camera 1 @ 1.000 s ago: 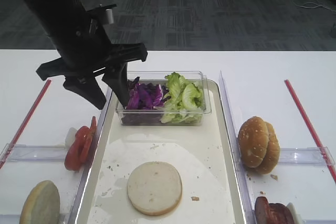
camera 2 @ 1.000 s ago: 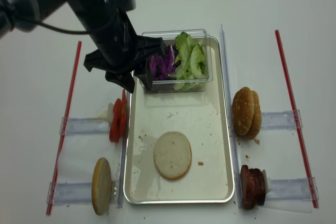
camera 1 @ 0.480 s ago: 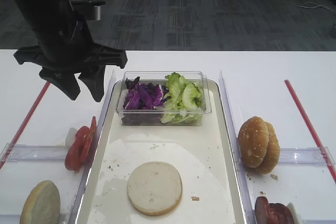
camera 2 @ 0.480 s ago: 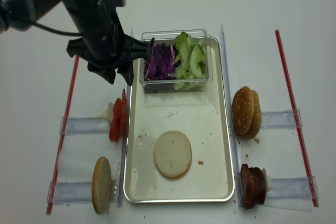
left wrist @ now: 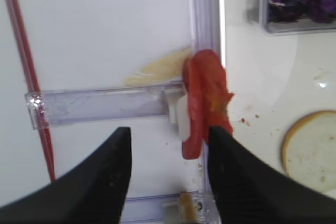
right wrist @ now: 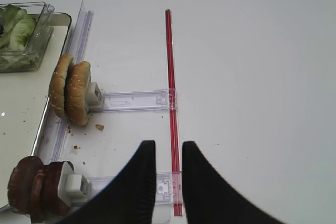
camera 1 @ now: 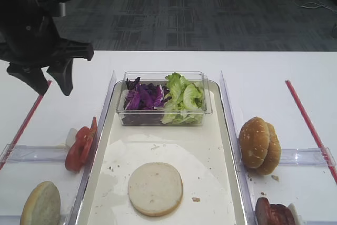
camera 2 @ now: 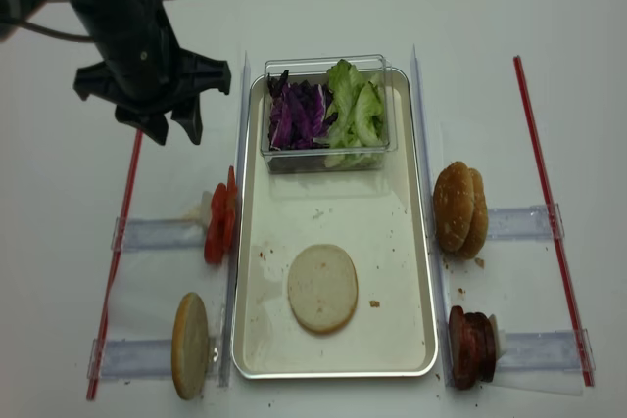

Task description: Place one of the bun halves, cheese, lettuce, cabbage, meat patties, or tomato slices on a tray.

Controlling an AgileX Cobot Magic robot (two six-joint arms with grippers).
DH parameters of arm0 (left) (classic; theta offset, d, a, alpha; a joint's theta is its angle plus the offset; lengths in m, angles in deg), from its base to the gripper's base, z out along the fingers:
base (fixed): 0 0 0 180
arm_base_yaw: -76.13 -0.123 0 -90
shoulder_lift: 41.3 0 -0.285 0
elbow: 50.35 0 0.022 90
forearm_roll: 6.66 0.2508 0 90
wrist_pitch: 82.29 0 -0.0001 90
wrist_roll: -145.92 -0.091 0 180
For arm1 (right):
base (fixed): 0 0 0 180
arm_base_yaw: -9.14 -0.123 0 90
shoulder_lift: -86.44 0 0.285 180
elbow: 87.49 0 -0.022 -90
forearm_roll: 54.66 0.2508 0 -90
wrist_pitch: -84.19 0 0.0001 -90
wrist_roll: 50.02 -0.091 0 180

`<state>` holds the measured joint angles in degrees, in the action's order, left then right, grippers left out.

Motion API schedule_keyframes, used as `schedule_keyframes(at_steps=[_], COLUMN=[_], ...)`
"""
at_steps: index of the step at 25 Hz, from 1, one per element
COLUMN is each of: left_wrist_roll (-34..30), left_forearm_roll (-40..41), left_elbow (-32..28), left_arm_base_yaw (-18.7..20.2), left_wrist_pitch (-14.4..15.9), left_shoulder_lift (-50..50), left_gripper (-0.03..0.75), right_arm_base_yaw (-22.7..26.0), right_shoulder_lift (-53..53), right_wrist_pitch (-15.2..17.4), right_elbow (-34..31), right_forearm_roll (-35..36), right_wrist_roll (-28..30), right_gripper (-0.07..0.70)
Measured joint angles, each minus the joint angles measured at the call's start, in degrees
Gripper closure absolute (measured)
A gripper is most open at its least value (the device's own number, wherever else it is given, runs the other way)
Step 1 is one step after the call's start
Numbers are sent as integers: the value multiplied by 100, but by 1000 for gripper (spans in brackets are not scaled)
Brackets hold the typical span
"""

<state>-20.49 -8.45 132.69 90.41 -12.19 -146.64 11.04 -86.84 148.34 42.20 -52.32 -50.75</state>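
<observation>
A: Start with the tray (camera 2: 416,242). It runs lengthwise down the middle of the worktop (camera 2: 323,22), a clear box (camera 2: 328,159) of cabbage (camera 2: 297,115) and lettuce (camera 2: 355,105) at its far end and one pale bun half (camera 2: 322,288) lying flat toward the near end.

B: So one piece is on it. What looks next?

A: My guess is the tomato slices (left wrist: 206,100). They stand on edge in a clear holder (left wrist: 100,106) just outside the tray's left rim, faces toward the tray, stack pointing along the holder.

B: And which arm is nearer?

A: The left, plainly. The left hand (camera 2: 155,127) hangs above the worktop's left side, toward the far edge, fingers spread, gripping nothing. In its wrist view the slices sit just ahead of the right finger (left wrist: 236,177), so they lie a bit toward the tray and nearer the front edge than the hand.

B: The right hand?

A: The right hand (right wrist: 167,182) is out of the fixed cameras' view, fingers slightly parted and empty, patties (right wrist: 34,187) and seeded buns (right wrist: 71,94) to its tray side.
</observation>
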Motion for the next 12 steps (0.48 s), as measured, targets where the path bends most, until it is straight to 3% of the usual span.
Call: schedule_keyframes(at_steps=[6, 12], left_wrist_roll=[-192, -416], left_forearm_roll=[116, 136], left_elbow=[-104, -112], left_arm_base_yaw=[-547, -850], left_wrist_pitch=[14, 14], left_shoulder_lift=[86, 177], left_gripper=[368, 368], right_arm_base_yaw=[0, 0], right_shoulder_lift=[0, 0], right_wrist_pitch=[0, -11], right_elbow=[0, 0], right_forearm_roll=[0, 0], right_wrist_roll=[0, 0], right_gripper=[478, 478])
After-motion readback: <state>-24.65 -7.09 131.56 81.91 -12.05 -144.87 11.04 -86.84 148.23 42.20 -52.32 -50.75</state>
